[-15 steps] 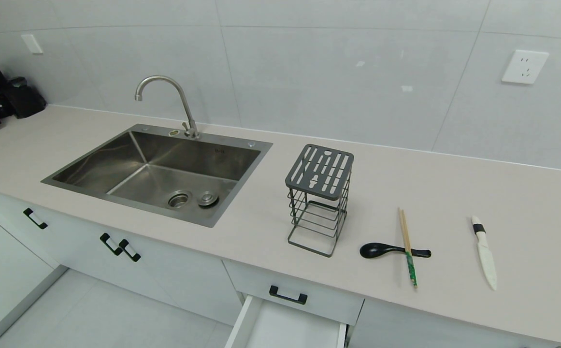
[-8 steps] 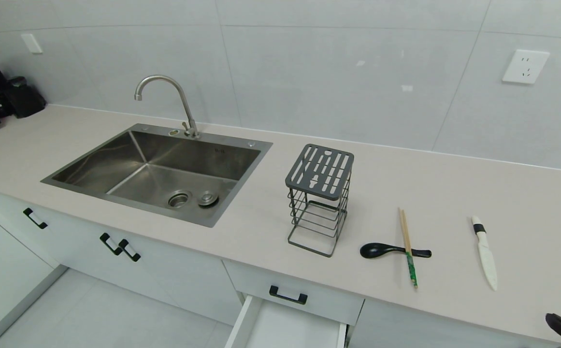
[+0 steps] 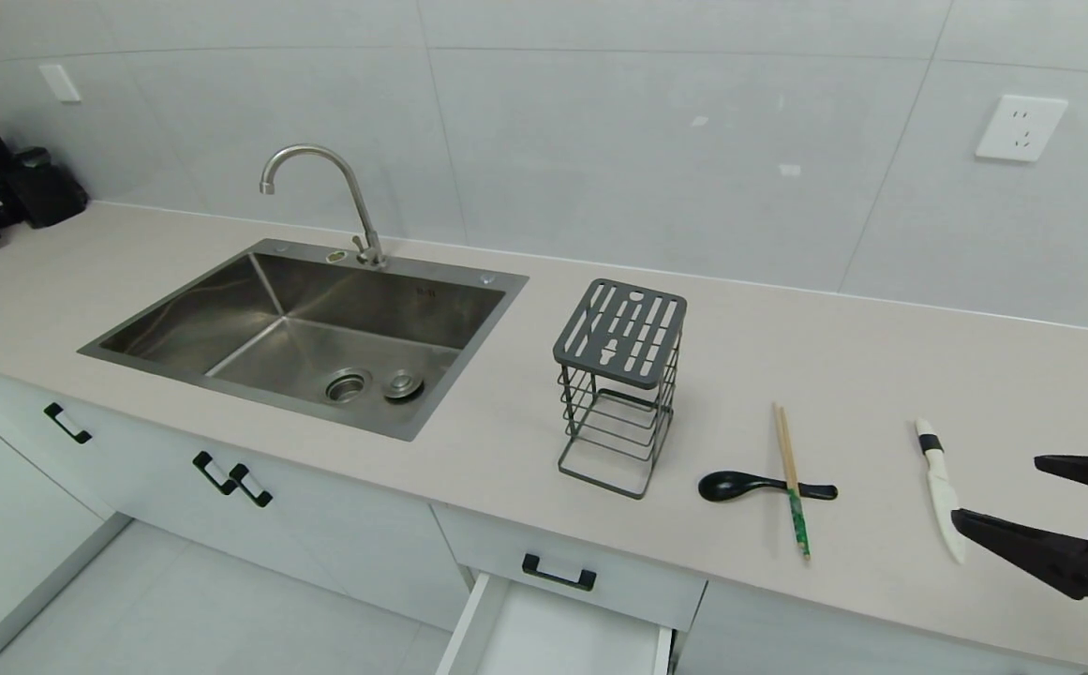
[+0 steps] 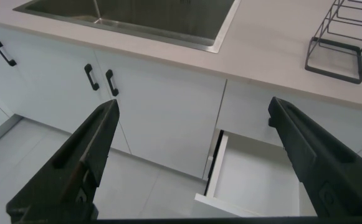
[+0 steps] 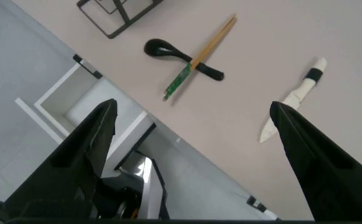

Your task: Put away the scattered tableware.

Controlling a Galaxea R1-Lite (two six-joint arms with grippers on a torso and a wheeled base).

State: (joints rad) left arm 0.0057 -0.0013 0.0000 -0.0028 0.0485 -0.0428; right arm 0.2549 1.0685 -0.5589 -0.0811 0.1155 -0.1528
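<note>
Tableware: three items lie loose on the tabletop (image 3: 881, 375), to the right of the wire cutlery rack (image 3: 620, 384).

- The white knife (image 3: 939, 487) lies farthest right, well apart from the others, with its tip toward the tabletop's front edge. It looks light and stiff, and possibly brittle if the blade is ceramic. Take it by the handle beside the black band, not by the blade.
- The pair of chopsticks (image 3: 790, 478) lies crossed over the handle of the black spoon (image 3: 759, 487), touching it. Both look light, thin and smooth, so they are likely to roll or slip. Lift the chopsticks first, mid-length, so the spoon is not dragged.
- The spoon lies flat and gives little height to grip. The narrow handle is the better hold.

Grippers:

- The right gripper (image 3: 995, 487) hangs just beside the knife with its fingers spread wide and nothing held. I cannot tell its height above the tabletop.
- The left gripper (image 4: 193, 106) is also spread wide and empty. It is out of the head view, back from the cupboard doors and the open drawer (image 4: 249, 180).

Views: use the head view for the rack's slotted top, where the items presumably go. The right wrist view looks down on all three utensils and shows the spacing between them more plainly. The left wrist view adds the rack's foot and the sink (image 3: 225, 375) edge.
</note>
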